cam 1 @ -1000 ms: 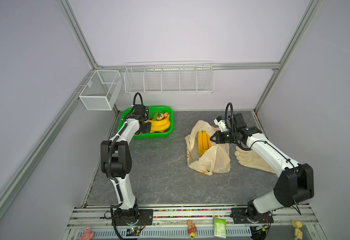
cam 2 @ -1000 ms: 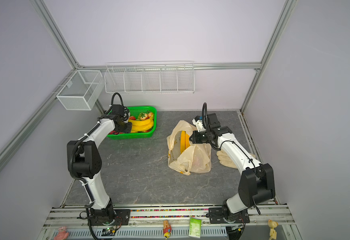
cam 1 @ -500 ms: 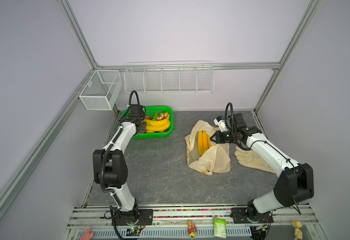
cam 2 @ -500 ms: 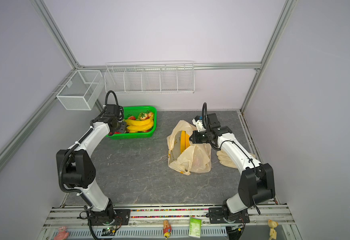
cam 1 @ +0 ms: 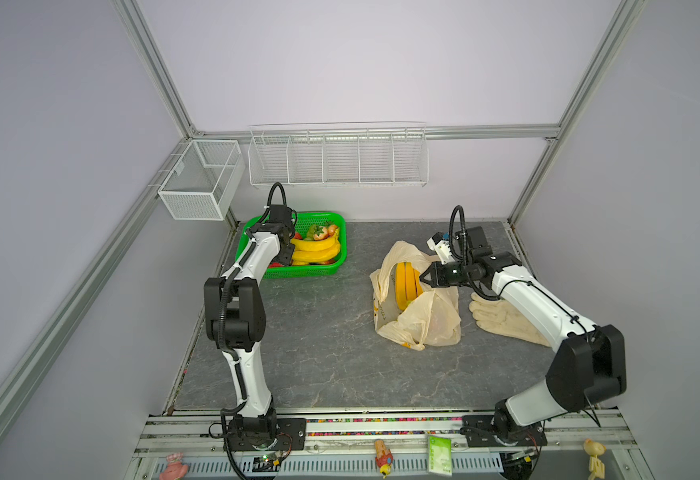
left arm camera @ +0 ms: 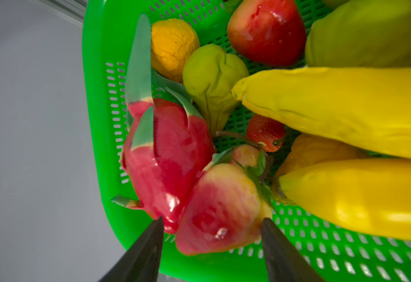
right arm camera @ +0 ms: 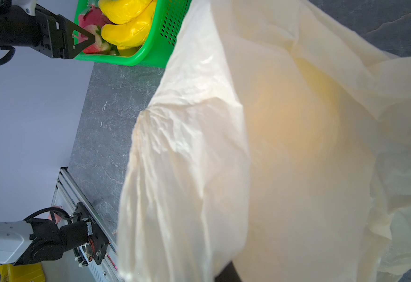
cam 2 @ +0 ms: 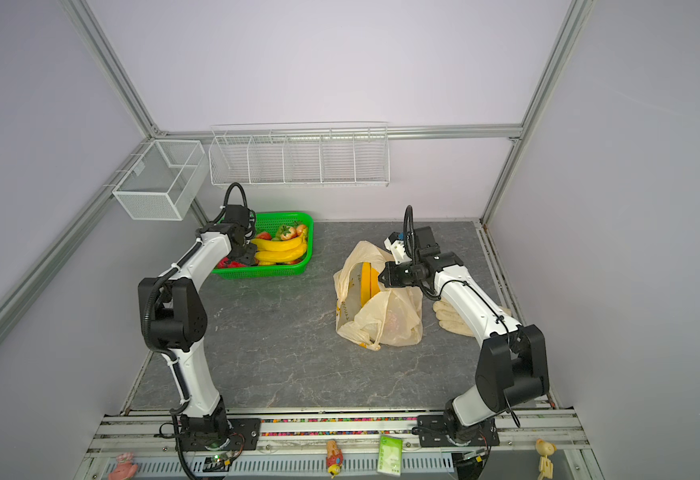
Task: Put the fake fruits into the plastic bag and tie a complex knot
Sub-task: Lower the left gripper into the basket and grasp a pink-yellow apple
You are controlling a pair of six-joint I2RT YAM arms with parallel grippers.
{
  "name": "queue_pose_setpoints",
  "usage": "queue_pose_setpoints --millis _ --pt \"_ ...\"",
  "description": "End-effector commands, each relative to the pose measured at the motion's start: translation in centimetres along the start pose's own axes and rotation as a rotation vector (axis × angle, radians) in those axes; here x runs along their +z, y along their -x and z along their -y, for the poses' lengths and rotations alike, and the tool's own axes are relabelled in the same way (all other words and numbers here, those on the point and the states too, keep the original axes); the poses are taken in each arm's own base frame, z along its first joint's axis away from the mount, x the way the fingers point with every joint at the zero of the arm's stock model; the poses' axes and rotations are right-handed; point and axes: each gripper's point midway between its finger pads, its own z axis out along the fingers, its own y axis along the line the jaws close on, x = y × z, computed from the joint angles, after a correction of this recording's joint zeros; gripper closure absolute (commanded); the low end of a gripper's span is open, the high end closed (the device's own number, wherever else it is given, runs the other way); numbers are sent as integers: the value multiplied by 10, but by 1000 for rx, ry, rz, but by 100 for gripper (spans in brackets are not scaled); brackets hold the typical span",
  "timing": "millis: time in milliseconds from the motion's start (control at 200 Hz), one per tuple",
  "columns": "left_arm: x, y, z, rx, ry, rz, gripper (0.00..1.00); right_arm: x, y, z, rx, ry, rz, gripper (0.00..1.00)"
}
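Plastic fruits (cam 1: 319,249) are mostly in the green basket (cam 1: 298,272) at the far left of the table (cam 1: 319,353). One banana bunch (cam 1: 408,282) is already seen inside the bag (cam 1: 423,320), which sits mid-table with its mouth up. The bag rim is pinched tight by the right gripper (cam 1: 425,277) and held raised, so the mouth stands open (that wrist view is filled by film (right arm camera: 224,146), so depth of bite cannot be judged). The left gripper (left arm camera: 211,221) is set low over a basket corner, jaws wide, one finger on each side of a big peach (left arm camera: 221,210); contact cannot be told. The peach is touched by the dragon fruit (left arm camera: 165,156) on one side, with bananas (left arm camera: 345,117) just beside it on the other. Judged: the fruits are hollow, light, glossy and easily dented (the pear (left arm camera: 209,80) is creased), so slip is likelier than breakage. The peach should be taken across its widest part, not at the tapered tip, where it would be squeezed out. The leaves are to be avoided, and a dragon fruit scale could be caught by the near finger. The bag is thin, limp film, easily torn or dragged, and best held at rim or handles with a full bite. Tying is not yet begun.
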Motion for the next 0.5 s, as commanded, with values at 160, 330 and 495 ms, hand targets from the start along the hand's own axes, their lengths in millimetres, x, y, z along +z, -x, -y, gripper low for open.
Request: queue_pose_setpoints --millis 160,330,495 --pt "8 -9 6 50 -47 -89 36 2 -5 5 2 -10 -11 94" --pt "9 -10 14 -4 -136 -117 35 2 -4 5 3 -10 -10 93" --pt "14 -15 21 -32 -186 -148 35 3 -4 6 3 -11 -10 94"
